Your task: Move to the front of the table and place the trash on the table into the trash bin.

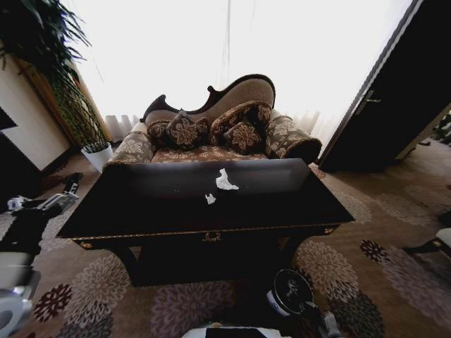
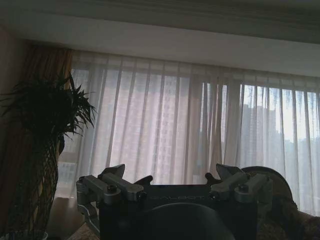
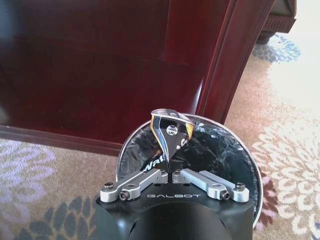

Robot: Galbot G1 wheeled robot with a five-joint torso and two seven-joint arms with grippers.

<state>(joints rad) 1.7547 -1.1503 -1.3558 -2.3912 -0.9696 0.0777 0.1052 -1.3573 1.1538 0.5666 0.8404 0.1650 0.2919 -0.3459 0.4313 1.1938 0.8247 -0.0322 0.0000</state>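
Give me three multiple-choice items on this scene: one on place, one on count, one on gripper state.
1. Where is the crushed dark shiny wrapper?
A. on the sofa
B. in the right gripper, over the round black trash bin
C. on the carpet

2. How many white crumpled paper scraps lie on the dark glossy wooden table?
A. none
B. two
C. five

3. How does the left gripper stand?
A. open and holding nothing
B. shut on paper
C. shut on a cushion

Answers: 1 B, the right wrist view shows the fingers closed on the wrapper above the bin's mouth. 2 B, the head view shows a larger scrap and a smaller one. 3 A, its fingers are spread apart with only the curtains behind.
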